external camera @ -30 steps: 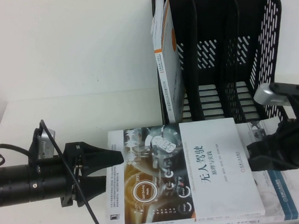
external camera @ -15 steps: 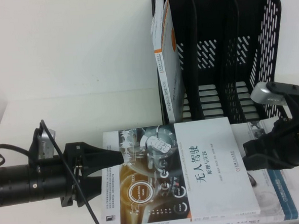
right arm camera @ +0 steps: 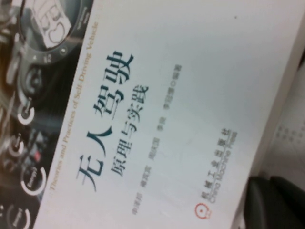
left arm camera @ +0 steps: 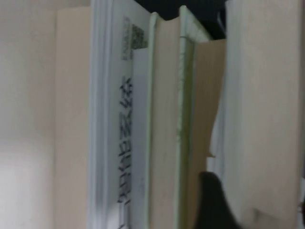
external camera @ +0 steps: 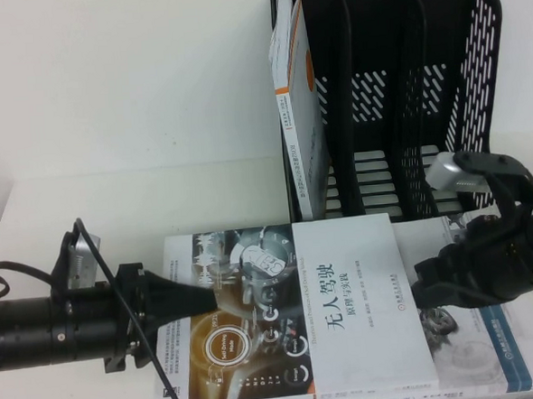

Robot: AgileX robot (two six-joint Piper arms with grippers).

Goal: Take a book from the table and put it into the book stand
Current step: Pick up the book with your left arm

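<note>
The top book (external camera: 296,311) lies flat on a stack (external camera: 494,366) on the table (external camera: 113,209), before the stand (external camera: 396,92). Left gripper (external camera: 205,301) pinches its left edge. Right gripper (external camera: 426,285) touches its right edge; finger state cannot be told.

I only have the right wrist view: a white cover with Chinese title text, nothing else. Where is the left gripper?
Observer: The left gripper sits at the top book's left edge, over the dark half of the cover.
Operator: And mine?
Observer: The right gripper is at that book's right edge.
Operator: Is the stand free?
Observer: The book stand has one orange-and-white book leaning in its leftmost slot; the other slots show none.
</note>
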